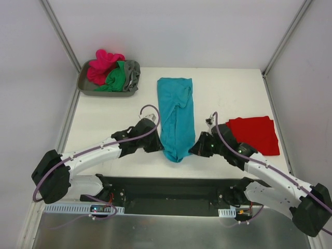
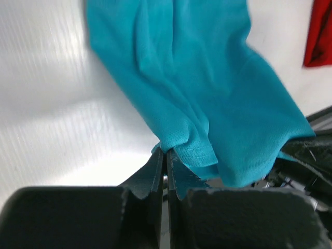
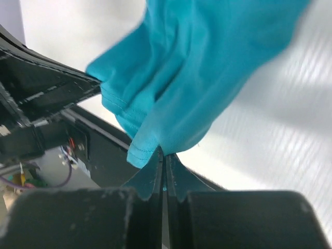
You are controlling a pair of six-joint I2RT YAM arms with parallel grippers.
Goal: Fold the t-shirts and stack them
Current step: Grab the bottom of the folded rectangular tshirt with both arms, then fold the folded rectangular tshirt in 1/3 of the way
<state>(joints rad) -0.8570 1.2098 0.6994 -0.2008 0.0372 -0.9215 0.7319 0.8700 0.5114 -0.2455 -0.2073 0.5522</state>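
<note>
A teal t-shirt (image 1: 176,116) lies as a long narrow strip down the middle of the table. My left gripper (image 1: 158,143) is shut on its near left corner (image 2: 179,142). My right gripper (image 1: 194,148) is shut on its near right corner (image 3: 155,140). Both near corners are lifted a little off the table. A folded red t-shirt (image 1: 254,134) lies flat at the right, and its edge shows in the left wrist view (image 2: 317,36). Magenta-pink (image 1: 102,65), green (image 1: 118,78) and grey (image 1: 133,73) shirts are piled at the back left.
The piled shirts sit in a grey tray (image 1: 85,87) at the table's back left corner. A black mounting plate (image 1: 171,194) runs along the near edge below the shirt's end. Walls stand at both sides.
</note>
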